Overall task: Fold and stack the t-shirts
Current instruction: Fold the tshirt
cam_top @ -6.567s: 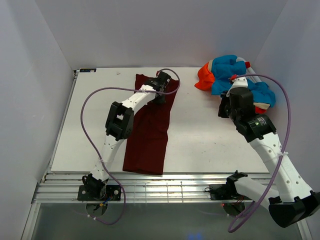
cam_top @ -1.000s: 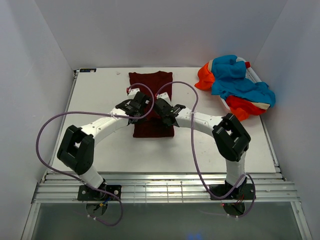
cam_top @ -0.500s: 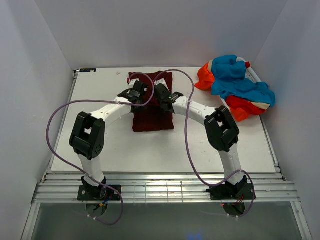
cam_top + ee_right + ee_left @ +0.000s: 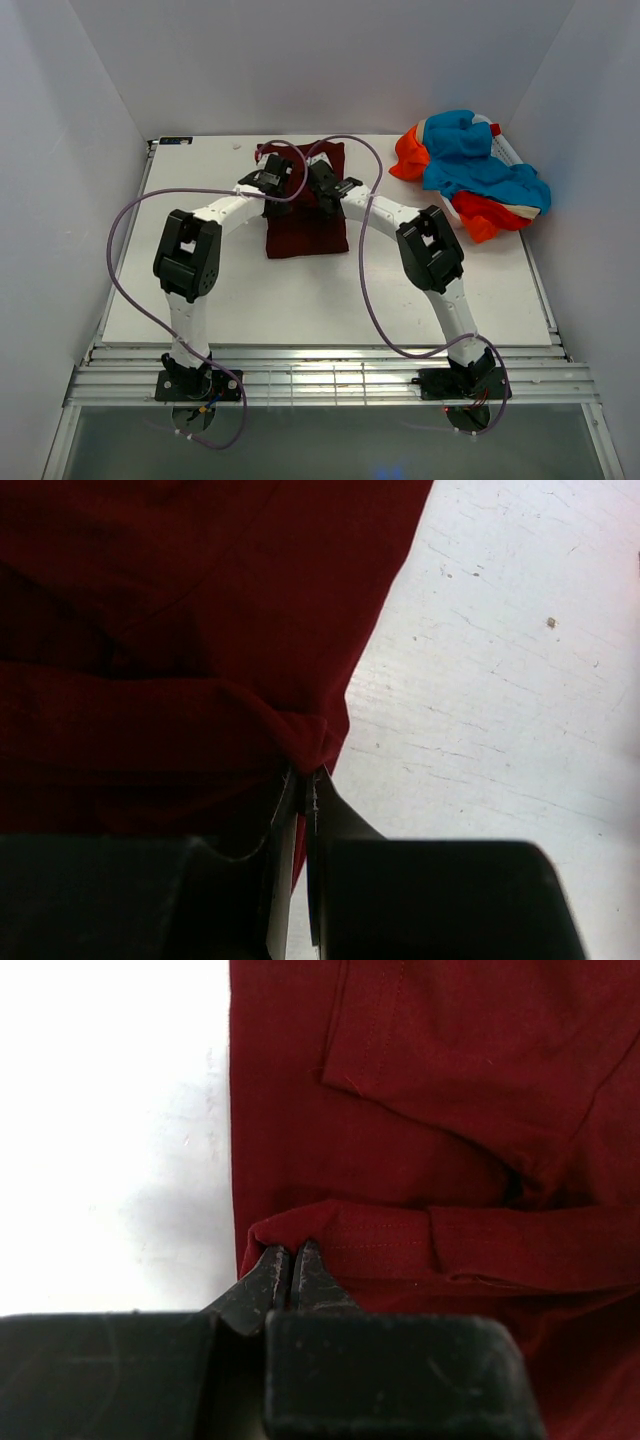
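Note:
The dark maroon t-shirt (image 4: 306,235) lies at the far middle of the white table (image 4: 200,290), doubled over on itself. My left gripper (image 4: 272,181) is shut on a pinched fold of its left edge (image 4: 300,1230). My right gripper (image 4: 325,186) is shut on a fold of its right edge (image 4: 315,742). Both grippers hang close together over the shirt's far half; in the wrist views the left gripper (image 4: 290,1260) and the right gripper (image 4: 311,780) each show cloth between the tips. The orange-red and turquoise-blue t-shirts (image 4: 470,170) lie crumpled in a heap at the far right.
White walls close in the table on the left, far and right sides. A purple cable (image 4: 365,290) from each arm loops above the table. A ribbed metal rail (image 4: 320,380) runs along the near edge, in front of the arm bases.
Both grippers have carried the maroon shirt's near edge away toward the far side, folding it over itself. Several seconds ago the shirt lay long and the right arm was by the heap.

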